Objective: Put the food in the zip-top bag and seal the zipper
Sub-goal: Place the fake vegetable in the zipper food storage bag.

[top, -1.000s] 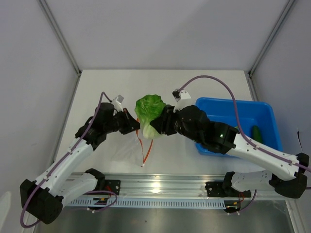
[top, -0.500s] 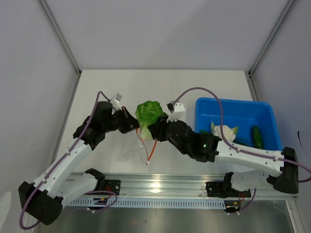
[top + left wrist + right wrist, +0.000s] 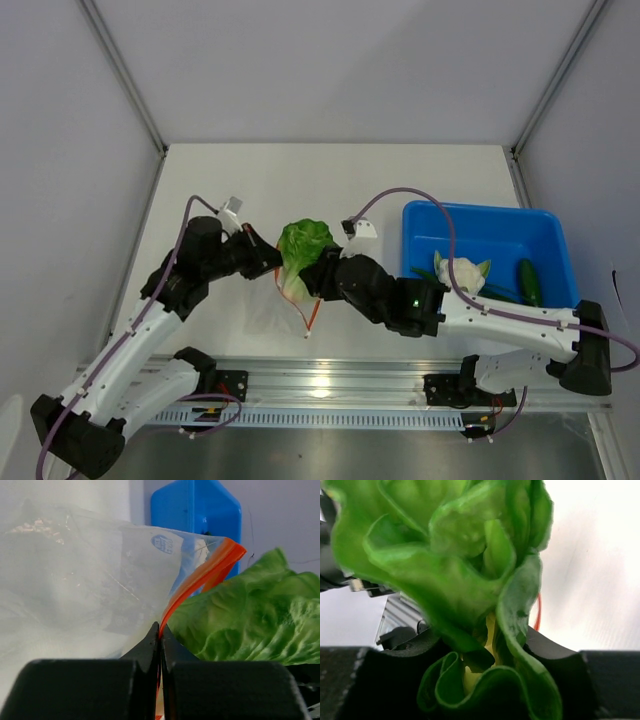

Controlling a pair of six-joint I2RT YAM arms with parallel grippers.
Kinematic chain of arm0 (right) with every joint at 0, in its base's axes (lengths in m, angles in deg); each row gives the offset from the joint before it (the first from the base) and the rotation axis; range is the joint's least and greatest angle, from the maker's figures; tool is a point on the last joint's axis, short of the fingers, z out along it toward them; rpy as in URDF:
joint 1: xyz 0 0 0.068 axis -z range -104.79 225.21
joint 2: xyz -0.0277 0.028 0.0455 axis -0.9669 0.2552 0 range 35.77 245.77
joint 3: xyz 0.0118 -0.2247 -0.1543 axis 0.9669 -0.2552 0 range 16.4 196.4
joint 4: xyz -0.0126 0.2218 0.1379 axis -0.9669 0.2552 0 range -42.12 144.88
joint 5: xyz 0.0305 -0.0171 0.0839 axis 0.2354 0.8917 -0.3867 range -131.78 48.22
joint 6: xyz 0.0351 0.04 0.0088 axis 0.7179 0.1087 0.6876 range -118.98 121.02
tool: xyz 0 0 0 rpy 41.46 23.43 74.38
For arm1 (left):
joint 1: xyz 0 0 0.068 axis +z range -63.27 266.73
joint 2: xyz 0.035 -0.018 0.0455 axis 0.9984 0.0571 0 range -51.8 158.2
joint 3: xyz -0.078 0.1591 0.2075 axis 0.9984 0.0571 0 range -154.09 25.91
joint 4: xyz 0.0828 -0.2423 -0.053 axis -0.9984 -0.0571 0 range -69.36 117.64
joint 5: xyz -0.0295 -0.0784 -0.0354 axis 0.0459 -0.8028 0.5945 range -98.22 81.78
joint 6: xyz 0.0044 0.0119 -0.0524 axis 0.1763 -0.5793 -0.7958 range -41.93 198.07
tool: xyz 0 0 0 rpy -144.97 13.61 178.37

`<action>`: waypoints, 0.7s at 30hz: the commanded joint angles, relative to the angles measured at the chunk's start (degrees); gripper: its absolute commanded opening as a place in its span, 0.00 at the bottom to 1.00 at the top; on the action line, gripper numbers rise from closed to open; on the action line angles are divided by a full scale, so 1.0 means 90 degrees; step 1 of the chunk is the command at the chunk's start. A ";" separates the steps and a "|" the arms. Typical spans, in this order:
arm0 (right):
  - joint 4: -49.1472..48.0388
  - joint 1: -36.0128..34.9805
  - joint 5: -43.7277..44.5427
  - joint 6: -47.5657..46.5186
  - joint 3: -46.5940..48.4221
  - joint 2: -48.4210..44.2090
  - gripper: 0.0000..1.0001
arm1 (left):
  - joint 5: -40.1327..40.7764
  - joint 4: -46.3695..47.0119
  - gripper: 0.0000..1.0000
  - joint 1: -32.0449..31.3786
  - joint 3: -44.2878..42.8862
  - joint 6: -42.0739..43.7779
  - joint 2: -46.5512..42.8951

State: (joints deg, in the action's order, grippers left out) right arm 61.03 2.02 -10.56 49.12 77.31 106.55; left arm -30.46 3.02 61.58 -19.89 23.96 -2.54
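Two hands meet mid-table. The left hand (image 3: 160, 631) is pinched fully shut on the zipper (image 3: 202, 577), the orange-red strip of the zip-top bag (image 3: 75, 575), which spreads out ahead of that hand and to one side.

From above, the clear plastic is nearly impossible to make out. Only the strip shows, dangling below both hands, and I can't tell how far the mouth gapes.

The right hand (image 3: 320, 278) has its jaws partway apart around the stalk of a leafy green (image 3: 303, 243), right beside the strip, and the leaves bury its fingertips.

Well off to that hand's right sits a blue bin (image 3: 480, 218), close to the table (image 3: 400, 175) edge. The arm covers its near corner, but a white cauliflower (image 3: 460, 272) and a dark green piece (image 3: 528, 282) show. White table runs on past both hands to the far edge.
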 commanded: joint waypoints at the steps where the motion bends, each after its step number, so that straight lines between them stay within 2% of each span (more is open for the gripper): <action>1: 0.0794 -0.0149 -0.0685 0.0437 0.0478 0.0464 0.32 | -0.0459 0.0792 0.01 -0.0028 -0.0106 -0.0326 -0.0414; 6: 0.1713 -0.0198 -0.1464 0.0799 0.1103 0.1070 0.33 | -0.0439 0.0890 0.01 -0.0038 -0.0028 -0.0346 -0.0745; 11: 0.2250 -0.0315 -0.1721 0.0886 0.1417 0.1335 0.34 | -0.0205 0.0667 0.01 -0.0038 -0.0116 -0.0190 -0.0980; 15: 0.1957 -0.0355 -0.1886 0.1013 0.0909 0.0954 0.34 | -0.0019 0.0576 0.00 -0.0038 -0.0214 -0.0111 -0.1088; 18: 0.1890 -0.0248 -0.1800 0.0849 0.0880 0.1080 0.34 | -0.0165 0.0908 0.00 -0.0077 0.0010 -0.0423 -0.1166; 21: 0.1266 -0.0014 -0.2140 0.0682 0.0967 0.1295 0.36 | -0.0273 0.0958 0.01 -0.0145 0.0030 -0.0482 -0.1049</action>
State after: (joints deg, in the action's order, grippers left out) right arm 76.24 0.65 -25.86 56.62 85.39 116.70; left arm -30.65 5.11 60.84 -18.80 22.28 -12.11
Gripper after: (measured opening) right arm 0.369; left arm 0.005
